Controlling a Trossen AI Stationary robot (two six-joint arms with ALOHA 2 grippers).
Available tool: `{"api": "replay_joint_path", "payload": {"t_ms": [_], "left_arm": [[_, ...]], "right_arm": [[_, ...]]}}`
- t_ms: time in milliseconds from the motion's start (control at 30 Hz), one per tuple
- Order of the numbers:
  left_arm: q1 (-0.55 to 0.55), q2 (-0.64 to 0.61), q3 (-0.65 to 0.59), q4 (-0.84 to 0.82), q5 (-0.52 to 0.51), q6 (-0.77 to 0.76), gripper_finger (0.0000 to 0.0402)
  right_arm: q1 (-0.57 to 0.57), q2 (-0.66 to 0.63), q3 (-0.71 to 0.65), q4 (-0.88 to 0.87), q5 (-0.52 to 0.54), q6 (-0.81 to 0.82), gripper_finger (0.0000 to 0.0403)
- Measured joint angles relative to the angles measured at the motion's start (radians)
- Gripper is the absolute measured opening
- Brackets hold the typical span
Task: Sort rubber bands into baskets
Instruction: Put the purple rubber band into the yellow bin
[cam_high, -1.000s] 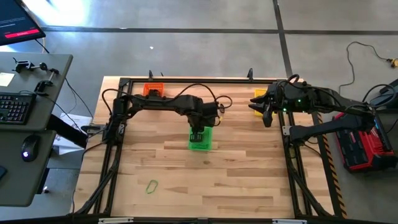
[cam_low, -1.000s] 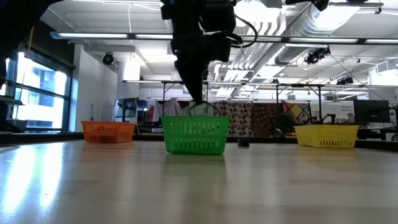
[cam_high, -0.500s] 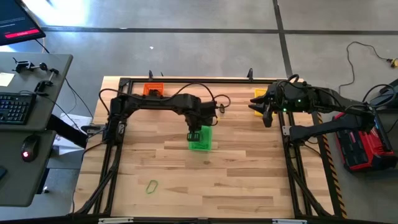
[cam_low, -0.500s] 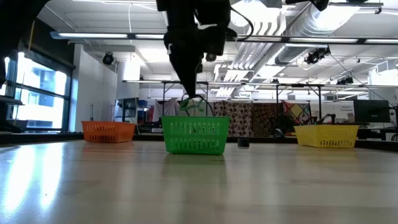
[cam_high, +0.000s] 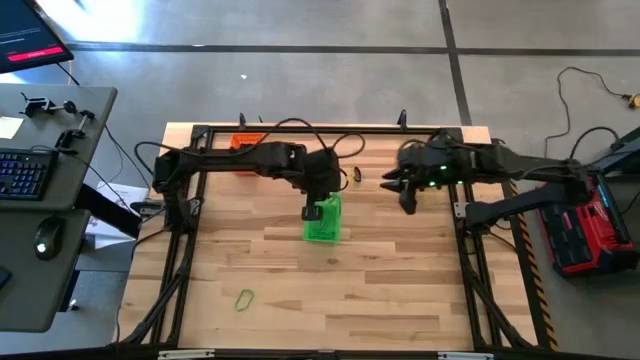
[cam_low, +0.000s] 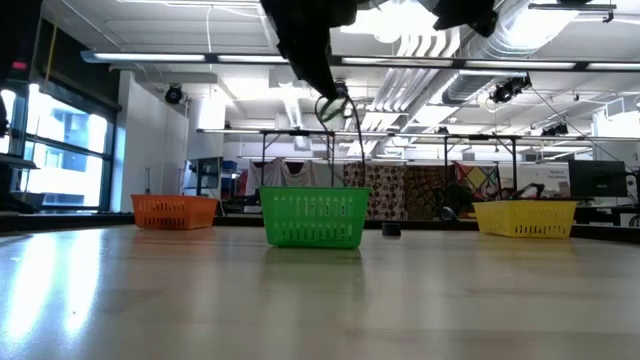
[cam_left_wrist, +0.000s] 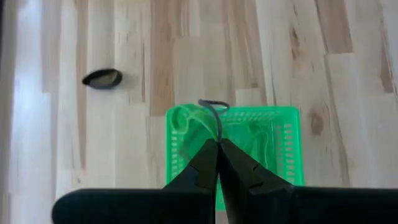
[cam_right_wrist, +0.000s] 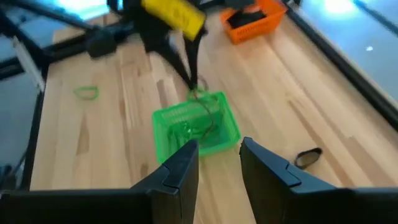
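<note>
Left claw: closed on a rubber band, held directly above the green basket. Right claw: fingers apart, empty, hovering nearby over the desk.

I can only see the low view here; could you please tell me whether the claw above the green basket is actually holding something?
Observer: Yes. The left claw is shut on a thin rubber band, directly over the green basket.
Operator: Thank you. Is anything lying loose on the table that I might be missing?
Observer: A green rubber band lies alone on the wood, on the left arm's side, toward the table edge opposite the baskets.
Operator: And what is the other arm doing?
Observer: The right claw is open and empty, above the table to the right of the green basket.
</note>
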Motion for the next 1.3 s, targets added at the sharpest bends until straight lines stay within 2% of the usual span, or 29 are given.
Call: {"api": "replay_joint_path", "payload": {"t_ms": [133,433,600,767,1067,1300], "left_arm": [[-0.012,-0.055,-0.077,0.064,-0.001,0.033,0.0000],[-0.047,-0.200,-0.281,0.242,-0.002,0.052,0.0000],[-0.057,-0.264,-0.349,0.295,-0.004,0.051,0.0000],[-0.070,-0.280,-0.364,0.296,0.002,0.054,0.0000],[-0.094,-0.280,-0.364,0.298,0.006,0.077,0.0000],[-0.093,-0.280,-0.364,0.316,0.006,0.076,0.0000]], "right_arm": [[-0.006,0.069,0.000,0.055,-0.043,-0.055,0.0108],[-0.063,0.194,0.000,0.239,-0.248,-0.117,0.0108],[-0.057,0.305,0.000,0.337,-0.310,-0.126,0.0108],[-0.044,0.386,0.000,0.470,-0.331,-0.127,0.0108],[-0.045,0.453,0.000,0.499,-0.331,-0.201,0.0108],[-0.033,0.487,0.000,0.516,-0.380,-0.241,0.0108]]}}
